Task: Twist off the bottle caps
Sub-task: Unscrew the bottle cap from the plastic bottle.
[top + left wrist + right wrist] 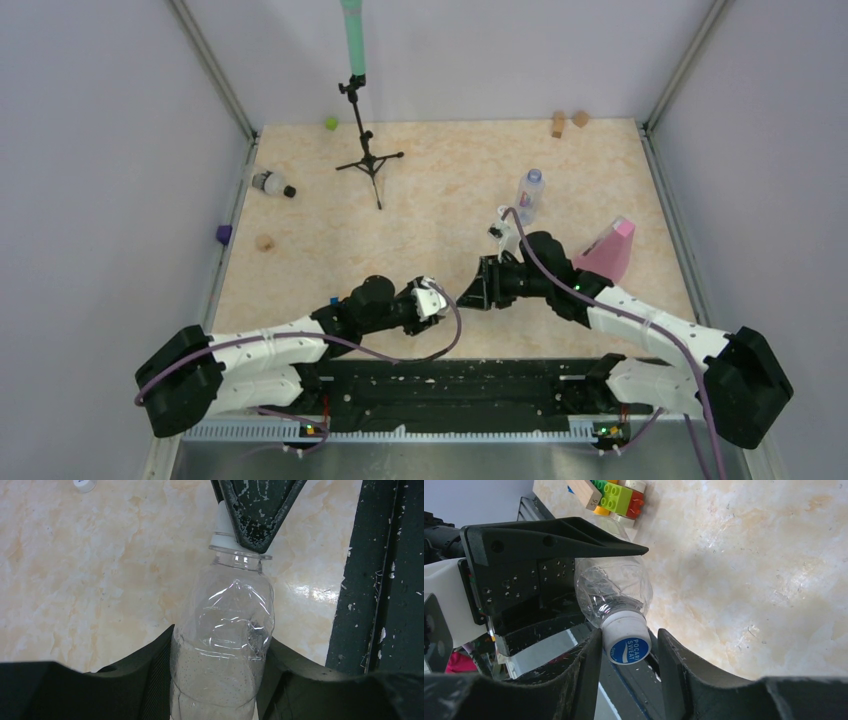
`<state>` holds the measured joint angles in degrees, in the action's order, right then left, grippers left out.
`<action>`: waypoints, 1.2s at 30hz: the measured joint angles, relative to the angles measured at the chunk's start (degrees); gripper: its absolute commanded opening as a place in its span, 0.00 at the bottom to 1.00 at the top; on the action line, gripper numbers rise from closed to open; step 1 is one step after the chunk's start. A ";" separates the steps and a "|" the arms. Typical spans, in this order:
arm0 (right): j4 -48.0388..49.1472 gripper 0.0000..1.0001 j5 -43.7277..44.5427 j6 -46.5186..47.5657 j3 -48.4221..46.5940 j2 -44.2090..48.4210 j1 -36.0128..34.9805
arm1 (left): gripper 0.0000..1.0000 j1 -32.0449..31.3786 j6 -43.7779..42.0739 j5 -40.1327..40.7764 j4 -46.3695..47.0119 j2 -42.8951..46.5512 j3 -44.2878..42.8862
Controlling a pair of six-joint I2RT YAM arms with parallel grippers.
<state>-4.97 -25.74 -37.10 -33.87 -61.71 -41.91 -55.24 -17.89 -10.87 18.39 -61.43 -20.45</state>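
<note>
Bottle cap (pixel 626 647), white-sided with a blue printed top, sits on the neck of a clear bottle (pixel 225 605) and lies between the 2 fingers of the right gripper (pixel 629 632). One finger (pixel 591 660) meets the cap's side, while a narrow dark gap shows at the other, so these jaws stand slightly wider than the cap and do not clamp it. The left gripper (pixel 220 642) is pressed onto the bottle's body, 1 finger on each side, with the neck pointing away from the left fingertips into the right gripper. A loose white cap (pixel 84 484) lies on the table (pixel 75 580) beyond and to the left of the left gripper. In the top view, a 2nd bottle (pixel 530 194) stands upright just beyond the right gripper, and a 3rd bottle (pixel 271 184) lies on its side well ahead of the left gripper.
</note>
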 measured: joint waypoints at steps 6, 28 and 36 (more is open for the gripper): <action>0.24 0.33 -0.24 -0.09 0.11 0.00 0.00 | 0.00 0.00 0.24 0.00 0.15 -0.61 -0.09; 8.68 0.00 -5.84 26.27 5.60 7.82 -0.70 | 0.00 0.09 2.89 -2.45 3.50 1.70 1.05; 10.95 0.00 -10.43 43.06 6.86 9.16 -0.81 | 0.00 0.57 2.80 -4.07 4.00 2.80 1.38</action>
<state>5.98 -36.16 5.96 -27.00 -52.56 -42.72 -54.68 -15.09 -14.94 22.39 -58.63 -19.07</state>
